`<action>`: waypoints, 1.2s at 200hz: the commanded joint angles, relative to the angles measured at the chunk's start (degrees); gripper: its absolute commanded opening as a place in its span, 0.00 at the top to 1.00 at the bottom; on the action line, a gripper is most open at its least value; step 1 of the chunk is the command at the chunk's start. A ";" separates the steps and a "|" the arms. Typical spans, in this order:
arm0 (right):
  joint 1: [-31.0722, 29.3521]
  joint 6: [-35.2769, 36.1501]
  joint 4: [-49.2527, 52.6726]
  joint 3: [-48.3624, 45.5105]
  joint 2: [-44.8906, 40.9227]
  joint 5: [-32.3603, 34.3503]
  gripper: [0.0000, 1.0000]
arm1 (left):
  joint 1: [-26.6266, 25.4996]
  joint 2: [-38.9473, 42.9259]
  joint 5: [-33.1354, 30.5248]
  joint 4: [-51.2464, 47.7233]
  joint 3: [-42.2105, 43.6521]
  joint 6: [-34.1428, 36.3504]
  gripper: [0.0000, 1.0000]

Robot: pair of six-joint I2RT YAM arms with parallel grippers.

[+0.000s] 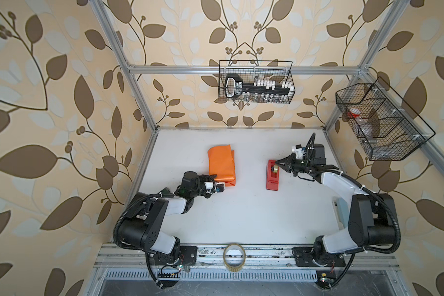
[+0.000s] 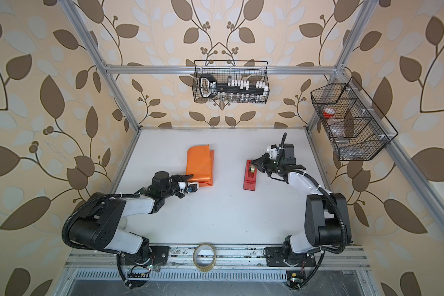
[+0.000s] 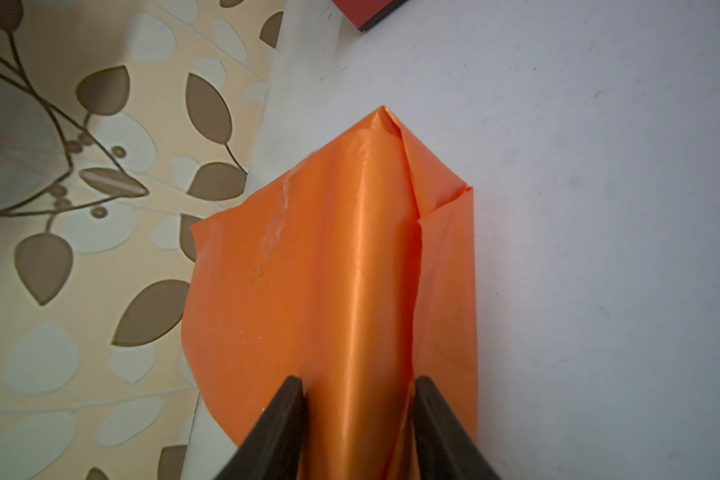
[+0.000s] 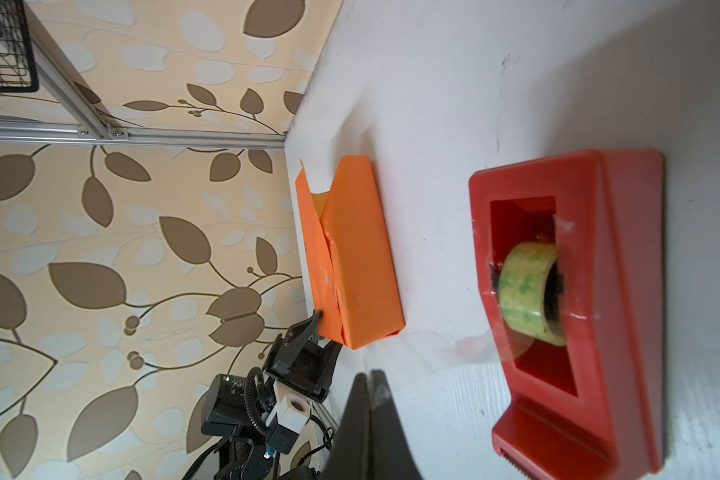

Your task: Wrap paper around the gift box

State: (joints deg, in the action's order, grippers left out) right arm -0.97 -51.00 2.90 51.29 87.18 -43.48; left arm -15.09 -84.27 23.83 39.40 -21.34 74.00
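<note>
Left gripper [image 3: 358, 380] pinches paper [image 3: 308, 270]; tape dispenser [image 1: 272, 179] lies apart.

place: robot lab cell | cues: aluminium frame [image 1: 177, 68], leaf wallpaper [image 1: 36, 102], wire basket [image 1: 222, 77], white tabletop [image 1: 241, 217]

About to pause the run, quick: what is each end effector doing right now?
Left end effector: closed on one end of the folded orange paper.
Right end effector: closed, by the red tape dispenser; whether it pinches tape cannot be told.
</note>
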 commanded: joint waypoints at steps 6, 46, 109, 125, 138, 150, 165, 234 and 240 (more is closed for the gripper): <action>-0.21 -0.64 -0.64 1.65 -0.60 -0.37 1.00 | -0.90 -1.02 -0.64 -4.19 1.03 0.12 0.56; -0.79 0.00 2.73 3.71 -3.29 0.11 1.00 | -0.99 -1.03 -0.62 -3.97 0.74 -0.34 0.56; -1.29 -0.58 -0.49 -1.33 -1.60 0.18 1.00 | -1.08 -1.95 -0.28 -4.80 0.42 0.00 0.56; -1.31 -2.13 -0.94 0.39 -2.77 -0.24 1.00 | -1.17 -1.56 -0.54 -4.63 0.28 -0.35 0.56; -1.24 -1.91 0.66 2.87 -4.13 -0.52 1.00 | -1.17 -1.47 -0.70 -4.28 0.25 -0.87 0.56; -0.98 -0.60 3.16 4.78 -4.76 -0.55 1.00 | -1.17 -1.60 -0.81 -4.91 -0.09 -0.52 0.56; -1.16 -0.42 4.11 4.41 -5.58 -0.47 1.00 | -1.17 -1.37 -0.81 -4.99 0.08 -0.54 0.56; -3.31 -0.06 2.34 -9.91 -12.00 0.32 1.00 | -1.26 -1.84 -0.78 -4.60 -0.39 -0.43 0.56; -3.60 0.23 2.63 -11.36 -12.70 0.47 1.00 | -1.26 -2.05 -0.89 -5.08 -0.61 -0.43 0.56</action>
State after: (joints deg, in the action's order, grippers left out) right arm -3.31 -51.75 5.82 44.53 77.84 -42.87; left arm -15.75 -84.51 23.38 39.79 -21.39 74.00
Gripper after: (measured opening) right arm 0.047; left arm 0.442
